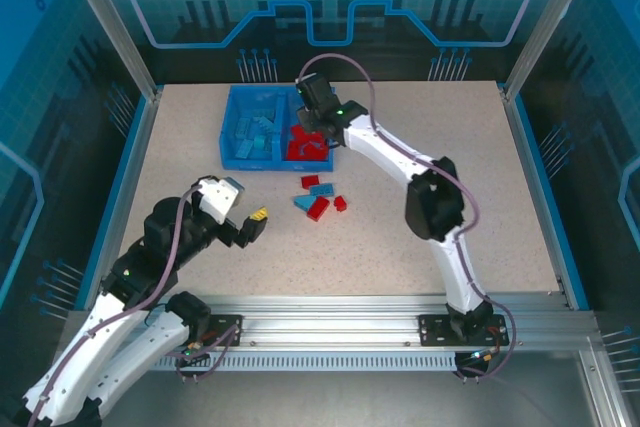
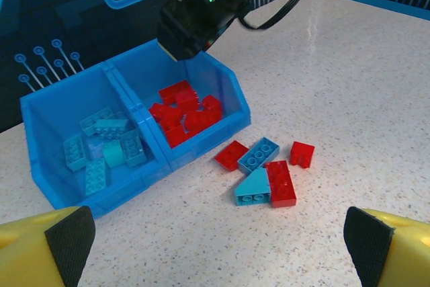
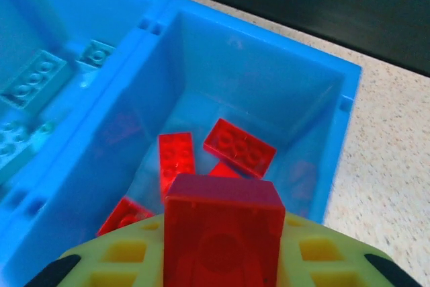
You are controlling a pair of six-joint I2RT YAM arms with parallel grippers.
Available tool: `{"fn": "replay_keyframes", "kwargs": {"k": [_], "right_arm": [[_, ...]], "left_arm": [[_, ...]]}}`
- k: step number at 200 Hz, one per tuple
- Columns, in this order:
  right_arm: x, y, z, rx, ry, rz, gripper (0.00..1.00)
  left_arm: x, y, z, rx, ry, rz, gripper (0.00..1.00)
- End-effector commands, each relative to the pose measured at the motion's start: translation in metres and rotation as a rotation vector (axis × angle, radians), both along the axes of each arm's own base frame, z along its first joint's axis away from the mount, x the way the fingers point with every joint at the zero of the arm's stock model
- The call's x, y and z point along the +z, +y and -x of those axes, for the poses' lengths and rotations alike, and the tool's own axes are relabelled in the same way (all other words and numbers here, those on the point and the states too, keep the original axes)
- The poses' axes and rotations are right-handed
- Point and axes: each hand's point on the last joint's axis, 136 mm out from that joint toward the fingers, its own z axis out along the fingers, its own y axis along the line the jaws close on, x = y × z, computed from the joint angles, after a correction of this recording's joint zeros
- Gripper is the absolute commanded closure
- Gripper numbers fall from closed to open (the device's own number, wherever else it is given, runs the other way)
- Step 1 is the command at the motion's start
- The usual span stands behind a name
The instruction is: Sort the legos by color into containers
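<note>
The blue rectangular plastic bin point(image 1: 229, 132) is seen at upper centre, with light blue bricks point(image 1: 258, 134) in its left compartment and red ones in its right. The left end effector point(image 1: 252, 227), at lower left, is spread wide. A red plastic brick point(image 3: 222, 230) is gripped by the right end effector point(image 1: 312, 119) above the right compartment. Five loose bricks point(image 1: 320, 197) are scattered on the table point(image 1: 472, 160).

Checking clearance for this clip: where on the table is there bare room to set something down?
Bare: the stretch between the right arm and the right edge of the table; the strip left of the bin; the near middle, between the loose bricks and the front rail. Crowded: just in front of the bin.
</note>
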Motion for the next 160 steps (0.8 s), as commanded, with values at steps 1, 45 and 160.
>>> {"fn": "replay_keyframes", "kwargs": {"k": [1, 45, 160], "right_arm": [[-0.020, -0.008, -0.025, -0.011, 0.023, 0.087, 0.68], [-0.021, 0.013, -0.052, 0.043, -0.041, 0.073, 0.52], [0.131, -0.026, 0.132, 0.268, 0.052, -0.109, 0.32]], "left_arm": [[0.002, 0.008, -0.008, 0.057, -0.020, 0.013, 0.01], [0.002, 0.010, -0.009, 0.069, -0.022, 0.019, 0.01], [-0.019, 0.017, -0.030, 0.170, 0.059, 0.025, 0.01]]}}
